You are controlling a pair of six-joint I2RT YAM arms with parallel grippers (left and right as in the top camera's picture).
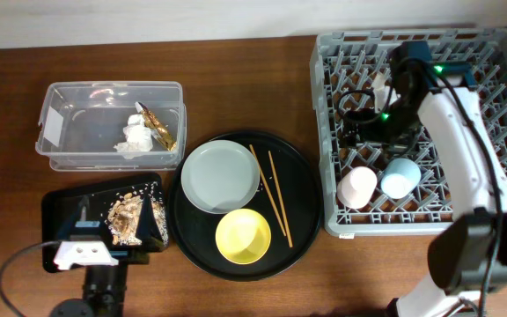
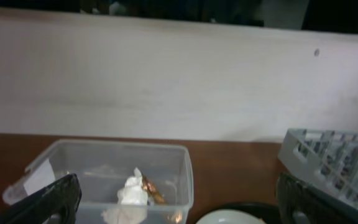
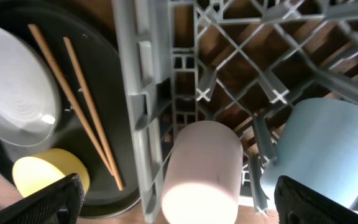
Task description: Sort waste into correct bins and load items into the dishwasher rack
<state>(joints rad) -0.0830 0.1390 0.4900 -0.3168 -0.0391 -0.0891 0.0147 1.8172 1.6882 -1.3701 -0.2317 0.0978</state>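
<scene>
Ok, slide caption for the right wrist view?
Pink cup, blue cup in rack; chopsticks, plate, yellow bowl on round tray.

Table (image 1: 236, 79) is dark reddish-brown wood, a bit glossy; a big round black tray (image 1: 302, 189) sits on it around the middle, close to the front edge — low raised rim, shiny surface; behind the table runs a pale whitish wall (image 2: 166, 74) — faint streaks, one tiny dark dot (image 2: 316, 53) on the right.
</scene>
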